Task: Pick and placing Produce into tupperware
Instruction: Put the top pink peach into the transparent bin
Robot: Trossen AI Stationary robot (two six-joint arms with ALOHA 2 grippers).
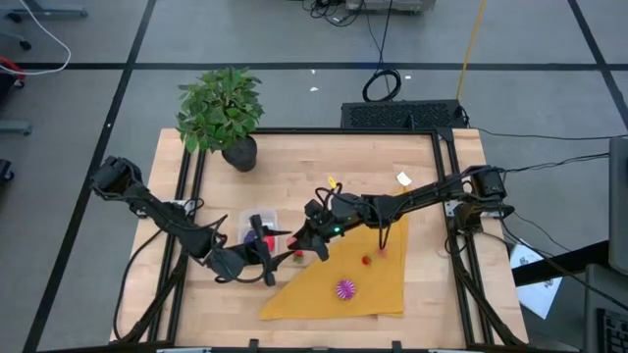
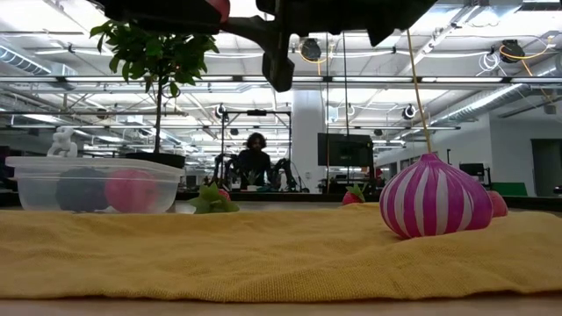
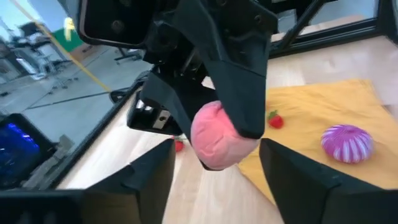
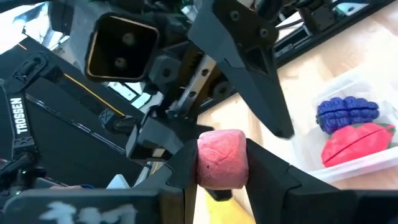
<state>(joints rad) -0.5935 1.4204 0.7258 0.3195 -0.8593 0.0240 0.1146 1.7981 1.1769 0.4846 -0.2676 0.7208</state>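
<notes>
My right gripper [image 4: 222,169] is shut on a small pink toy piece [image 4: 222,157], held in the air just right of the clear tupperware [image 1: 259,228]. The tupperware rests on its base and holds a blue-purple piece [image 4: 346,112] and a red piece [image 4: 357,140]. My left gripper [image 3: 214,186] is open. It faces the right gripper, with its fingers spread on either side of the pink piece [image 3: 214,140] and apart from it. A magenta striped ball [image 1: 344,288] and tiny red pieces [image 1: 366,260] lie on the yellow cloth [image 1: 363,289]. My right gripper pinches the pink piece by its two opposite sides [image 4: 204,163] between its two fingers. The fingers come from the table's right and slant down toward the left. The piece is lifted clear of the table and the cloth, as the low view [image 2: 219,7] shows.
A potted green plant [image 1: 224,110] stands at the far left of the table. A small red piece [image 1: 297,257] lies on the wood between the two grippers. A small white object [image 1: 403,178] and a yellow one [image 1: 333,182] lie farther back. A person [image 2: 255,158] sits beyond the table.
</notes>
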